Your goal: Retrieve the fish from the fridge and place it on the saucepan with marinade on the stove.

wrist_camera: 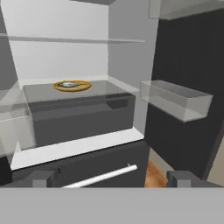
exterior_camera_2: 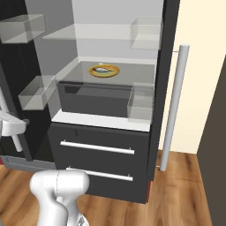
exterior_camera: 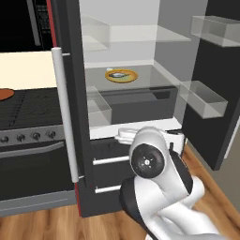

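The fridge (exterior_camera: 71,70) stands with both doors swung open. On its glass shelf the fish (exterior_camera: 120,74) lies on a round yellow-rimmed plate (exterior_camera: 133,78). Both base views and the hand view look straight in at the fish (exterior_camera_2: 103,69) (wrist_camera: 69,84). My gripper (wrist_camera: 111,179) is open, its two dark fingertips (wrist_camera: 42,178) spread wide with nothing between them. It hovers in front of the fridge at the height of the upper drawer, well short of the shelf and below it. The stove (exterior_camera: 33,105) is left of the fridge, and an edge of the saucepan with marinade (exterior_camera: 4,94) shows on it.
Clear door bins (exterior_camera: 204,97) (exterior_camera_2: 33,92) jut out from both open doors beside the opening. A dark crisper box (exterior_camera_2: 99,98) sits under the plate's shelf. Two lower drawers with white bar handles (exterior_camera_2: 97,147) are shut. The long white door handle (exterior_camera: 63,112) hangs between fridge and stove.
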